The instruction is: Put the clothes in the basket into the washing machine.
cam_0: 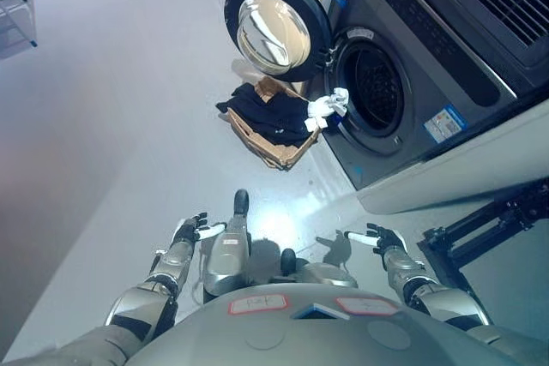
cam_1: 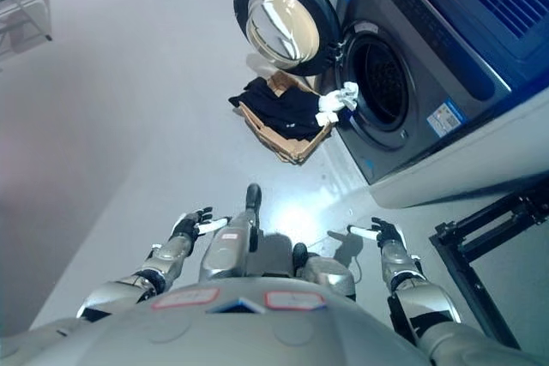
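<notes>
Although the washing machine (cam_0: 403, 83) door (cam_0: 273, 32) is swung open, nothing appears loaded: dark clothes (cam_0: 270, 113) and a white piece (cam_0: 328, 107) are heaped on the basket (cam_0: 273, 152) at far centre. Left hand (cam_0: 190, 231) and right hand (cam_0: 377, 237) are held near, fingers spread, empty.

grey floor (cam_0: 129, 126), black metal stand (cam_0: 480, 229)

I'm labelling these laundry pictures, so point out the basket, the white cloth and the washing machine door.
basket (cam_0: 276, 153), left eye view, on its brown front wall.
white cloth (cam_0: 327, 106), left eye view, on the middle of the bunched cloth.
washing machine door (cam_0: 270, 33), left eye view, on its round glass.
</notes>
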Motion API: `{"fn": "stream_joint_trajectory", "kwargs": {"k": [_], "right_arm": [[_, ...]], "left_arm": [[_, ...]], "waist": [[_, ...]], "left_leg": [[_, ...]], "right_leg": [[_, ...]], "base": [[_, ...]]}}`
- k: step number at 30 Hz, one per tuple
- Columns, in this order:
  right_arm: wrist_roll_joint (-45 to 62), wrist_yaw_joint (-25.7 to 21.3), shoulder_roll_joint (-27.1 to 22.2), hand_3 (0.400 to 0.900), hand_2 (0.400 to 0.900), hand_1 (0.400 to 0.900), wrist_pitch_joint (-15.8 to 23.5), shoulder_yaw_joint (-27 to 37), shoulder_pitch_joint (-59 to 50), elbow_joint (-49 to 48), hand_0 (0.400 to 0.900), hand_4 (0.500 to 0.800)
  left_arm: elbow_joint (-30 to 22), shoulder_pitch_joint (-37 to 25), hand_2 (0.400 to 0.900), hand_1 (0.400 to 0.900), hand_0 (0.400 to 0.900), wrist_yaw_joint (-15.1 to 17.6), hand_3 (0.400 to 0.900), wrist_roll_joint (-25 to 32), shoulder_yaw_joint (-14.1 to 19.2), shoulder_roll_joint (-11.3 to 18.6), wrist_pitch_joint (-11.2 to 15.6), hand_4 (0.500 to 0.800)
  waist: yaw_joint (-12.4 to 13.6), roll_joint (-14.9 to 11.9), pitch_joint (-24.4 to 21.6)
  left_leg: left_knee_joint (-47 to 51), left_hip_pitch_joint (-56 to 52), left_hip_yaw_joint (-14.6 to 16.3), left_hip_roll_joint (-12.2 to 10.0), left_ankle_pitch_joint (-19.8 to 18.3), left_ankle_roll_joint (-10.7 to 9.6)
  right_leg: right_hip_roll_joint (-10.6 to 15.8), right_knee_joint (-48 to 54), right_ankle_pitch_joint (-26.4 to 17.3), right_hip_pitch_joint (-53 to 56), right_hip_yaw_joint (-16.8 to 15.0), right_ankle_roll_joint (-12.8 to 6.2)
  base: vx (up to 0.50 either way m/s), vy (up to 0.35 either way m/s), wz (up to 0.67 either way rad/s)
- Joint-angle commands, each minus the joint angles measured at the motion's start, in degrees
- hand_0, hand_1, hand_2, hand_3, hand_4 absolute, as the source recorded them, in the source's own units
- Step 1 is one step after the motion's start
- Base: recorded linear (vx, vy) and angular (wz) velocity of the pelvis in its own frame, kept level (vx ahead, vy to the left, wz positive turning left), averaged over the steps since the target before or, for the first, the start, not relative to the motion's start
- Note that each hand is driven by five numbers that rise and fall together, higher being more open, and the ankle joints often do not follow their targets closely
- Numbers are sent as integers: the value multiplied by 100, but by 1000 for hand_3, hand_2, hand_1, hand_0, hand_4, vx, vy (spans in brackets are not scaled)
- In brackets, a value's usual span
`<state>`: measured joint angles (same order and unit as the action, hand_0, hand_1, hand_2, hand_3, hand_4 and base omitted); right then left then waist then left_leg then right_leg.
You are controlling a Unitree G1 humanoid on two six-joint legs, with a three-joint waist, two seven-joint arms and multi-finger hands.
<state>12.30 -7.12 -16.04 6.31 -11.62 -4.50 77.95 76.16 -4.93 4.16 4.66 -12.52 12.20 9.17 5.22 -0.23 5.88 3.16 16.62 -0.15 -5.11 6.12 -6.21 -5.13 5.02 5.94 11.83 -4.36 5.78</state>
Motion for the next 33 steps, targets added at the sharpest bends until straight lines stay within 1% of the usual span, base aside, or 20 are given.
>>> {"fn": "stream_joint_trajectory", "kwargs": {"k": [1,3,4,5,6,7,8,9,11,13,15,17,19,21,22,23,24,28,30,33], "right_arm": [[-2,-108,0,900,900,900,227,-20,167,-210,900,800],[60,-119,45,900,900,900,226,47,198,-195,900,800],[114,-106,66,900,900,900,235,102,224,-197,900,800],[164,-68,79,900,900,900,233,166,263,-197,900,800],[164,-68,77,900,900,900,233,167,263,-197,900,800],[181,-30,83,900,900,900,226,232,289,-241,900,800],[199,-35,86,900,900,900,218,256,297,-274,900,800],[224,-28,108,900,900,900,230,290,292,-291,900,800],[247,-36,96,900,900,900,233,309,300,-347,900,800],[261,-27,74,900,900,900,252,368,319,-368,900,800],[270,-21,68,900,900,900,264,379,333,-402,900,800],[245,-25,58,900,900,900,260,368,321,-401,900,800],[222,-22,82,900,900,900,254,365,328,-405,900,800],[164,0,130,900,900,900,245,346,364,-404,900,800],[106,17,156,900,900,900,229,322,382,-382,900,800],[78,28,171,900,900,900,237,279,386,-378,900,800],[3,43,168,900,900,900,214,233,382,-363,900,800],[-336,144,220,900,900,900,180,-46,372,-394,900,800],[-392,367,-252,900,900,900,143,-181,-189,-425,900,800],[-803,150,-210,900,900,900,129,-766,-797,-537,900,800]], "left_arm": [[174,402,900,900,900,21,900,-99,-48,131,17,800],[175,389,900,900,900,6,900,-112,-87,155,33,800],[169,376,900,900,900,-6,900,-119,-115,179,32,800],[151,367,900,900,900,-17,900,-119,-123,200,39,800],[151,366,900,900,900,-17,900,-119,-123,197,39,800],[105,349,900,900,900,-21,900,-92,-115,246,49,800],[103,331,900,900,900,-6,900,-57,-113,253,46,800],[90,297,900,900,900,-13,900,-59,-109,263,31,800],[87,252,900,900,900,-22,900,-29,-125,304,42,800],[87,266,900,900,900,-23,900,3,-105,319,61,800],[101,247,900,900,900,-17,900,33,-84,327,88,800],[162,225,900,900,900,-45,900,-3,-108,296,111,800],[214,209,900,900,900,-58,900,-35,-120,270,115,800],[215,246,900,900,900,-80,900,-66,-79,219,120,800],[250,270,900,900,900,-105,900,-125,-59,193,127,800],[275,308,900,900,900,-128,900,-145,-62,189,135,800],[290,350,900,900,900,-127,900,-128,-30,177,124,800],[328,447,900,900,900,-188,900,-248,-67,112,109,800],[266,364,900,900,900,-254,900,-321,-134,270,83,800],[91,-15,900,900,900,-157,900,-310,-353,431,103,800]], "waist": [[47,-169,-505],[71,-261,-657],[34,-346,-689],[5,-387,-717],[18,-367,-729],[-52,-320,-698],[-99,-257,-641],[-141,-168,-595],[-278,31,-392],[-345,204,-323],[-446,227,-240],[-540,178,-200],[-591,90,-172],[-606,29,-151],[-585,-62,-199],[-595,-96,-207],[-542,-118,-252],[-397,-206,-338],[-274,-321,-332],[-53,-450,-48]], "left_leg": [[78,196,167,63,808,299],[26,25,116,180,883,350],[-22,-90,146,324,815,423],[-60,-202,192,445,713,500],[-66,-185,195,419,715,496],[-127,-430,225,510,497,617],[-168,-575,209,561,380,708],[-182,-727,208,583,261,799],[-176,-1047,111,532,140,898],[-84,-1328,23,511,42,929],[24,-1550,-99,587,-15,905],[89,-1718,-251,691,-151,846],[119,-1872,-340,773,-299,799],[124,-2035,-425,808,-446,757],[116,-2048,-452,889,-528,743],[117,-2071,-472,903,-553,743],[122,-2088,-464,884,-550,725],[131,-2074,-458,871,-619,711],[65,-1985,-553,837,-644,650],[-314,-1288,-749,858,-629,587]], "right_leg": [[343,-932,511,320,-469,-759],[467,-1332,407,262,-497,-930],[578,-1726,69,159,-482,-1051],[692,-2188,-472,14,-473,-1224],[670,-2179,-493,-2,-487,-1222],[773,-3165,-1411,-444,-352,-1440],[784,-3730,-1861,-689,-281,-1488],[800,-4191,-2149,-820,-128,-1442],[589,-5113,-1981,-1483,106,-1417],[789,-4988,-1679,-1984,434,-1294],[1077,-4383,-1310,-2298,742,-1201],[1175,-3402,-1102,-2428,862,-1200],[1246,-2448,-1167,-2470,923,-1263],[1351,-1716,-1239,-2287,1155,-1321],[1395,-1225,-1255,-2054,1180,-1338],[1338,-1080,-1308,-1978,960,-1334],[1302,-1025,-1300,-1882,918,-1353],[1330,-885,-1268,-1705,1096,-1343],[1311,-886,-1170,-1685,1223,-1309],[1414,-1019,-1106,-2025,1507,-1257]], "base": [[515,223,-42],[545,230,-29],[413,192,-1],[275,140,3],[327,208,8],[308,232,16],[484,363,29],[341,302,27],[292,272,27],[335,200,23],[316,70,35],[290,-39,44],[281,-84,36],[243,-85,30],[198,-84,36],[194,-83,26],[169,-70,12],[119,-55,5],[53,-105,51],[-224,-141,63]]}}
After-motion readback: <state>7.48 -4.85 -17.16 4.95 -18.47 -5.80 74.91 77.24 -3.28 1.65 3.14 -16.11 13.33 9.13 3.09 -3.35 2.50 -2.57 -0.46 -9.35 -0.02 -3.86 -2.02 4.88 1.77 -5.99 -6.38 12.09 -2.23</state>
